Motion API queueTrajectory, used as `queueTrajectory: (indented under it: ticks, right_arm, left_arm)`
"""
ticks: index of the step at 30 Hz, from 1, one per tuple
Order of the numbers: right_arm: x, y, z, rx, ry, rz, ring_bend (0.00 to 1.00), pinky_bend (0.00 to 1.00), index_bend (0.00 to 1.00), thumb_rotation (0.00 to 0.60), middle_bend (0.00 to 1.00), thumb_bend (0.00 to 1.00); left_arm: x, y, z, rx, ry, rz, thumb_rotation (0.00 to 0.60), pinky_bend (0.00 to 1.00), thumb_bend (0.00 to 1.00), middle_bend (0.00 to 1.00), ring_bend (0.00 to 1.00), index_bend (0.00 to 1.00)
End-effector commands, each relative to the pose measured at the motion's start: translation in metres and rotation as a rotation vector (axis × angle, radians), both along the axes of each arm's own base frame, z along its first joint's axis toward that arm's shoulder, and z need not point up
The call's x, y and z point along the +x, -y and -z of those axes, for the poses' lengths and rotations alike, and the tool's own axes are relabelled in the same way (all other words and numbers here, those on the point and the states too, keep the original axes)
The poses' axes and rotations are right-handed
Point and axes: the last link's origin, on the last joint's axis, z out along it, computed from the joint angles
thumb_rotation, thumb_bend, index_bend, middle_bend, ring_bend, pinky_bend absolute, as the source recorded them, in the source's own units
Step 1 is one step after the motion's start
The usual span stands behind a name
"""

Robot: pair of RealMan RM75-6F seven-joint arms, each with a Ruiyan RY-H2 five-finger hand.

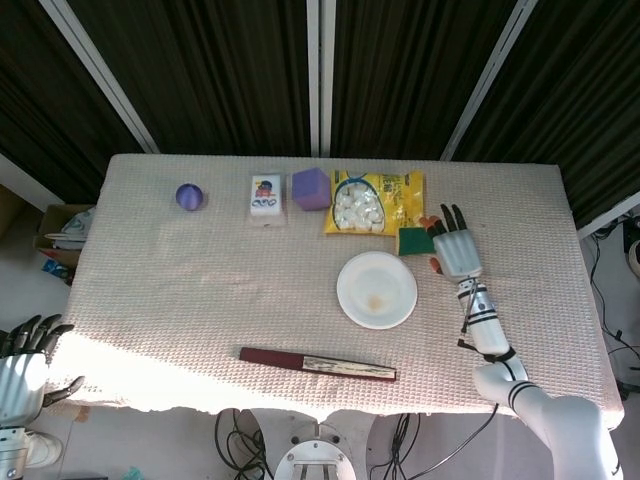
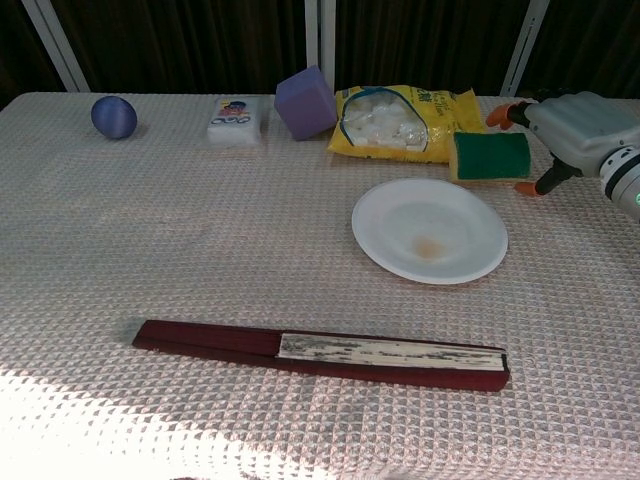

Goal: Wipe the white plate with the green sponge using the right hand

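The white plate (image 1: 376, 289) (image 2: 430, 230) sits right of the table's middle and carries a small brown stain at its centre. Just behind its right side lies the green sponge (image 1: 413, 241) (image 2: 489, 155) with a yellow edge, next to a yellow bag. My right hand (image 1: 455, 248) (image 2: 568, 125) hovers at the sponge's right end, fingers apart, an orange-tipped one above the sponge and another at its right side. Nothing is gripped. My left hand (image 1: 22, 360) is held open beside the table's left front corner, seen only in the head view.
Along the back stand a blue ball (image 1: 189, 196), a white packet (image 1: 265, 198), a purple cube (image 1: 311, 188) and a yellow bag of white pieces (image 1: 376, 203). A closed dark red fan (image 1: 317, 364) (image 2: 320, 353) lies near the front edge, below the plate.
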Motion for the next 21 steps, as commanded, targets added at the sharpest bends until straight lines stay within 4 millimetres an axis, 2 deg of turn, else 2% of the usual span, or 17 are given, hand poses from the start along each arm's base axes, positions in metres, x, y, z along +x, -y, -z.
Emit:
queueTrajectory:
  ticks: [1, 17, 21]
  right_arm:
    - [0.0016, 0.0012, 0.0026, 0.006, -0.01, -0.003, 0.01, 0.05, 0.25, 0.6, 0.23, 0.15]
    - [0.005, 0.0035, 0.0013, -0.006, -0.007, -0.022, 0.02, 0.06, 0.27, 0.6, 0.26, 0.16]
    - [0.0059, 0.0046, 0.002, 0.0, -0.018, -0.027, 0.04, 0.06, 0.31, 0.6, 0.3, 0.18]
  left_arm:
    - [-0.0011, 0.001, -0.0006, 0.0, 0.001, -0.004, 0.6, 0.13, 0.02, 0.15, 0.09, 0.25]
    - [-0.0053, 0.0026, -0.0007, 0.0, 0.005, -0.012, 0.6, 0.13, 0.02, 0.15, 0.09, 0.25]
    - [-0.0063, 0.0026, 0.0004, -0.003, 0.006, -0.017, 0.6, 0.13, 0.03, 0.15, 0.09, 0.25]
